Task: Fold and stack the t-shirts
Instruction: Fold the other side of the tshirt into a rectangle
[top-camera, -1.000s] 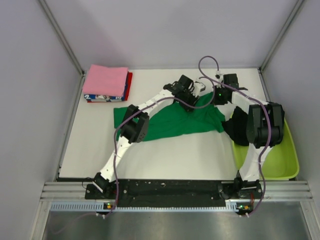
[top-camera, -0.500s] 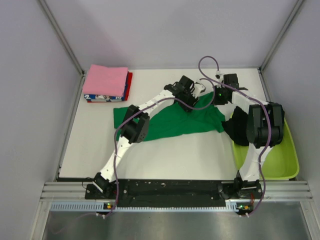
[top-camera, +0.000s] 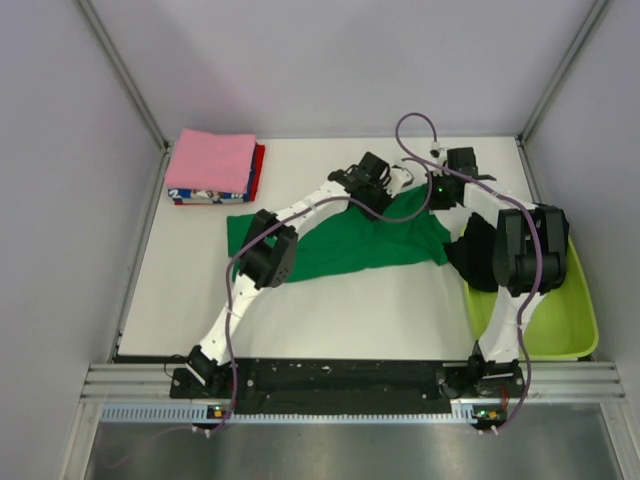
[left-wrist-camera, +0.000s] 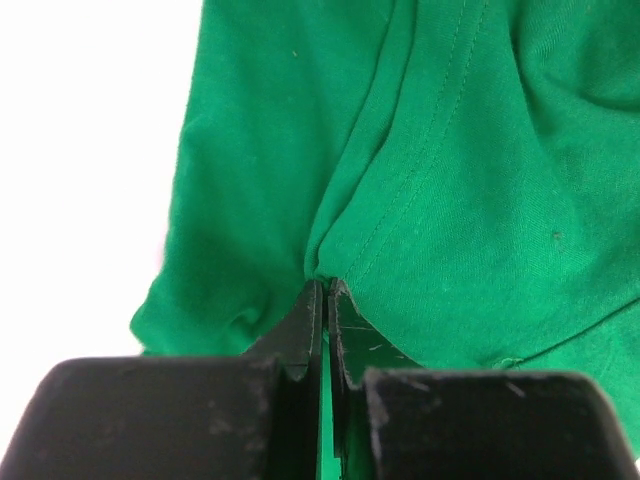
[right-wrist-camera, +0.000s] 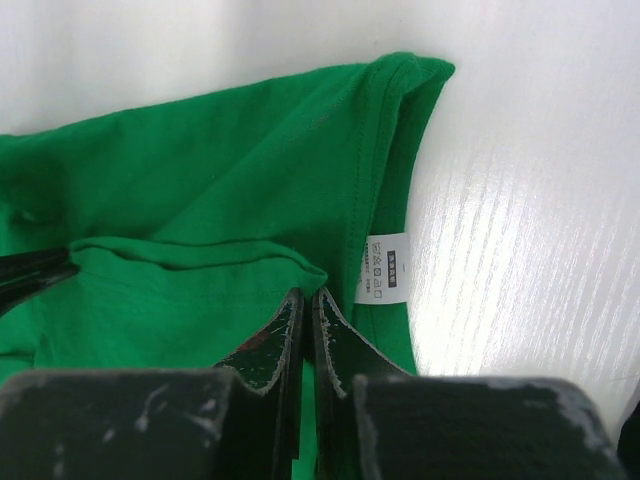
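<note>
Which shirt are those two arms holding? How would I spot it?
On the white table, look between the folded pile at far left and the lime tub at right. The green t-shirt lies spread there, left gripper and right gripper pinching its far edge. It alone is bright green cloth, unfolded.

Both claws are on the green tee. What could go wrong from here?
The left claw pinches only a thin ridge of the green t-shirt at its tip, so the cloth may slip on a lift. The right claw grips a fold by the care label, close to the left one; pulling could bunch the shirt. The black t-shirt lies beside its edge and might get dragged.
</note>
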